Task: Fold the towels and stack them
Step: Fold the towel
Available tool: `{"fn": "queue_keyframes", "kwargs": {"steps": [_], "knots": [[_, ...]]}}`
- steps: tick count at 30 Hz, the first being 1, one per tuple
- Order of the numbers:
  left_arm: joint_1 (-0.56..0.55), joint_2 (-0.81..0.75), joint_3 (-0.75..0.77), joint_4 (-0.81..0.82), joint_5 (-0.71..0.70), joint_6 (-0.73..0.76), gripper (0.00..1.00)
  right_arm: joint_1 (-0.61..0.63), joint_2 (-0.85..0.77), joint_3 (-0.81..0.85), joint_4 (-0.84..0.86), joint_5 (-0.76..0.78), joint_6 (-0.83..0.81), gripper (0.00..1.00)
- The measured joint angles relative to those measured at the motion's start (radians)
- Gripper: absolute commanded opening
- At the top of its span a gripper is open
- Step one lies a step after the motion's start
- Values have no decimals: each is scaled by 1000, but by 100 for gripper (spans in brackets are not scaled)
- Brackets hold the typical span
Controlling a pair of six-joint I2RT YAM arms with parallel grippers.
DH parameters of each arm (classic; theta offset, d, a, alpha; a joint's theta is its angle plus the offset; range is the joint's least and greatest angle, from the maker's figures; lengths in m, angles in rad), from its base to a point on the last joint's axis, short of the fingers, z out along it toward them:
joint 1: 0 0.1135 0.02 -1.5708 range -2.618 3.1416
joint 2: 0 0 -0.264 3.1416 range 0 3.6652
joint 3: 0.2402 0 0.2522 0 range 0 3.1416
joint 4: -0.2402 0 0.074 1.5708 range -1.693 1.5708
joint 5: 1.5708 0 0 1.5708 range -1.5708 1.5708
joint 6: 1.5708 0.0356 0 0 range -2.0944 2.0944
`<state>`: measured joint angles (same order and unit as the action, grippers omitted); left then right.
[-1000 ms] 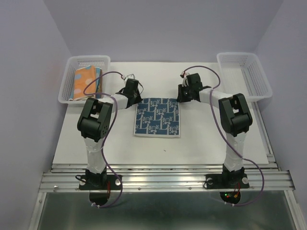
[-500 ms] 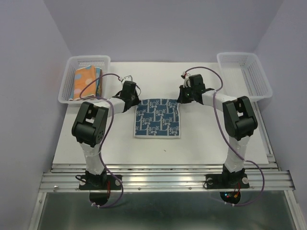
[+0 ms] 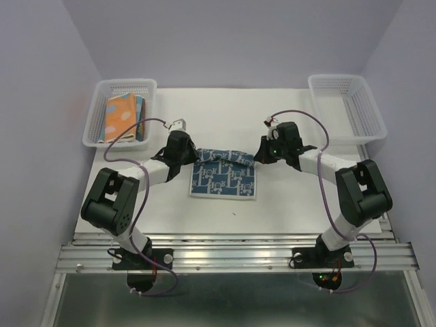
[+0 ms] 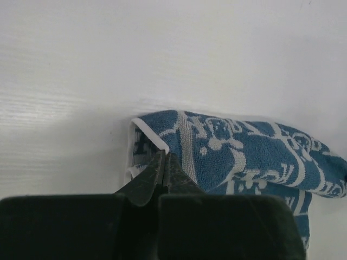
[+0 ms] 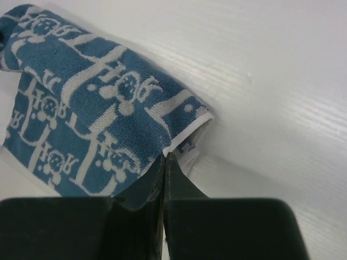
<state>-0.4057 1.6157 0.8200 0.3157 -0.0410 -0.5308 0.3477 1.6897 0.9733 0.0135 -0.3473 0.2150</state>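
The left hand (image 4: 162,165) and right hand (image 5: 164,162) each pinch a blue-white towel (image 3: 225,178) corner. Thin grips though, one slipping would skew the fold.

This is a robotics lab test cell. Plain lilac walls (image 3: 41,102) box in a white desk (image 3: 286,211) on three sides. Along the lower frame, aluminium rails (image 3: 231,255) carry the bolted bases of the left arm (image 3: 112,204) and the right arm (image 3: 357,197), which trail purple cables (image 3: 300,112). White mesh baskets sit at upper left (image 3: 95,129) and upper right (image 3: 371,126), with a blue-white towel (image 3: 225,180) at centre frame.
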Motion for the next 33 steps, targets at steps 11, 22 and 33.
{"fn": "queue_keyframes", "kwargs": {"steps": [11,22,33], "knots": [[-76,-246,-215,-4,-71,-109,0,94,-214,-204,38,0,77,1],[-97,-431,-343,-60,-119,-208,0,164,-374,-323,40,62,149,1],[-132,-459,-455,-86,-109,-274,0,171,-441,-460,64,74,212,1]]}}
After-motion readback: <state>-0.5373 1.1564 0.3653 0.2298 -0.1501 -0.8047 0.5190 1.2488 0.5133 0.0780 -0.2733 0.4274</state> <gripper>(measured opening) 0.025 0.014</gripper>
